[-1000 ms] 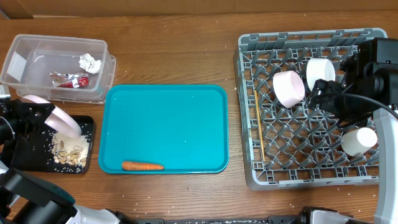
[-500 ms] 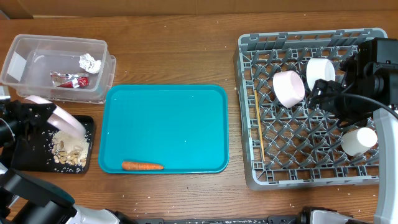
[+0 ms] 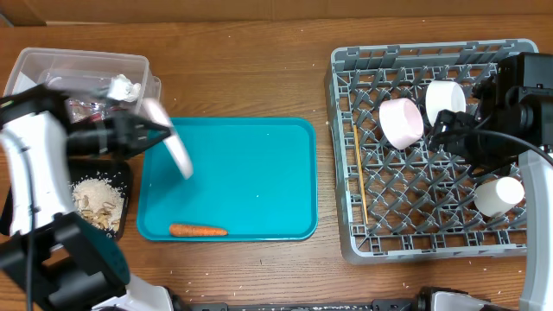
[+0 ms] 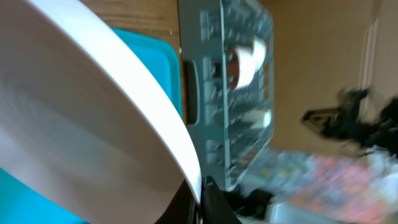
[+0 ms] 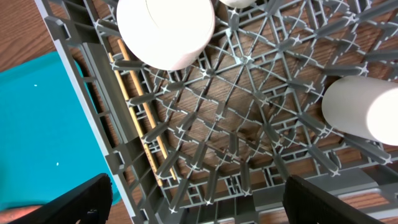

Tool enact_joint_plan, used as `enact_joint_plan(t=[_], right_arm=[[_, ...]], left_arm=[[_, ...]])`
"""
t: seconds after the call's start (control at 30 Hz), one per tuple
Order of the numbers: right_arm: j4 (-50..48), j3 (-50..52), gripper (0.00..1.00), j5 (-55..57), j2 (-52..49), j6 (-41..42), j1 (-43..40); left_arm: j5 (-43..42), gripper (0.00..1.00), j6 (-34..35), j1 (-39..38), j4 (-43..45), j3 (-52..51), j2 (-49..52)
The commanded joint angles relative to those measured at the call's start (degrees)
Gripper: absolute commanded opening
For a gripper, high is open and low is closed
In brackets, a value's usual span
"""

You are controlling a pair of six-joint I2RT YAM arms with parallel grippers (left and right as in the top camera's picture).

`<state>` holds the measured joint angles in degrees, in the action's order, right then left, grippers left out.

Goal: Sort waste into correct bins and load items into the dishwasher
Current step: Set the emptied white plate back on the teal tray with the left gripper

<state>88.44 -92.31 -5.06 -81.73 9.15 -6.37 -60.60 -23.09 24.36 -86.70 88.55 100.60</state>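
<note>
Left jaws: clamped tight on the rim of the large plate (image 3: 175, 149); I see it tilted on edge, lifted off the bench.
Plate position: above the left edge of the teal tray (image 3: 251, 164), near the clear tub (image 3: 82, 62).
Right jaws: spread wide, holding nothing, hanging over the rack (image 3: 344, 226).
Rack load: I count one bowl (image 3: 401, 122) beside a second bowl (image 3: 445, 99), a cup (image 3: 499, 195), and chopsticks (image 3: 359, 173) along the left side.
Waste: carrot (image 3: 198, 230) near the teal tray's front edge; food scraps (image 3: 97, 206) in the black tray (image 3: 127, 177); tissue (image 3: 124, 85) in the tub.
</note>
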Motion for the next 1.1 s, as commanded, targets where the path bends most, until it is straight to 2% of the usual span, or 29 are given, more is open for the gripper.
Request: enact_joint_plan(t=[0.0, 0.03, 0.17, 0.43, 0.63, 0.8, 0.87, 0.97, 1.03, 1.07], right_arm=[[-0.24, -0.96, 0.9, 0.46, 0.61, -0.22, -0.09], [-0.24, -0.96, 0.9, 0.46, 0.61, -0.22, -0.09], [-0.24, -0.96, 0.9, 0.44, 0.61, -0.22, -0.09], [-0.2, -0.96, 0.9, 0.44, 0.61, -0.22, -0.09], [-0.2, -0.96, 0.9, 0.44, 0.61, -0.22, -0.09], [-0.2, -0.96, 0.9, 0.44, 0.61, -0.22, -0.09], [-0.22, -0.96, 0.9, 0.44, 0.61, -0.22, -0.09], [-0.22, -0.96, 0.91, 0.44, 0.61, -0.22, -0.09], [-0.26, -0.96, 0.91, 0.44, 0.61, -0.22, -0.09], [-0.26, -0.96, 0.91, 0.44, 0.61, -0.22, -0.09]], left_arm=[[10.67, 0.04, 12.41, -12.11, 8.68, 0.96, -1.99], [16.09, 0.04, 17.25, -16.76, 12.28, 0.96, -1.99], [27.87, 0.04, 25.77, -28.33, 19.19, 0.96, -1.86], [53.66, 0.04, 42.8, -49.9, 26.29, 0.83, 2.38], [55.21, 0.04, 48.46, -55.67, 26.27, 0.83, 7.91], [54.64, 0.04, 48.7, -57.42, 26.29, 0.83, 9.57], [54.62, 0.07, 48.7, -57.42, 26.27, 0.85, 9.55], [54.62, 0.33, 48.63, -57.22, 25.62, 0.87, 9.53], [54.66, 0.55, 48.37, -56.48, 24.5, 1.38, 9.2], [54.9, 0.57, 48.37, -55.8, 23.43, 2.01, 8.87]])
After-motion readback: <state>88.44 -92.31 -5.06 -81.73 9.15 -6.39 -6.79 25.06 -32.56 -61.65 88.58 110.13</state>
